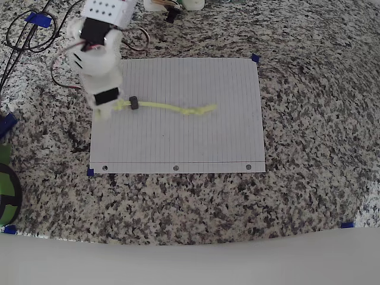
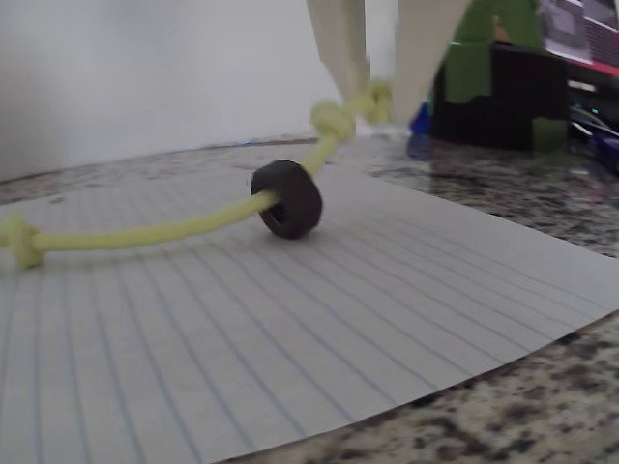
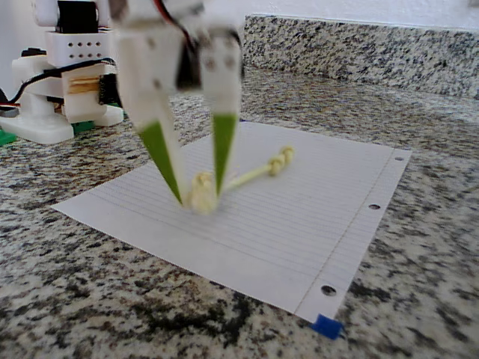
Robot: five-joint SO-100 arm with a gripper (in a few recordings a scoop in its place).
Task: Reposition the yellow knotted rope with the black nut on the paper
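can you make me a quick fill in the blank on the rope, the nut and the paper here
1. The yellow knotted rope lies on the ____ paper.
2. The black nut is threaded on the rope, closer to the end near the ____ than to the far knot.
3. The paper has ____ punched holes along one long edge.
4. The hand's two tips straddle a ____ at the rope's end.

Missing words: lined; hand; three; knot

This is looking like a kitchen in a home. A speckled granite counter [image 1: 309, 119] is running under everything, and a matching granite strip [image 3: 359, 52] is standing up along a white wall [image 3: 419, 11]. Black cables [image 1: 24, 35] are lying on the stone too.
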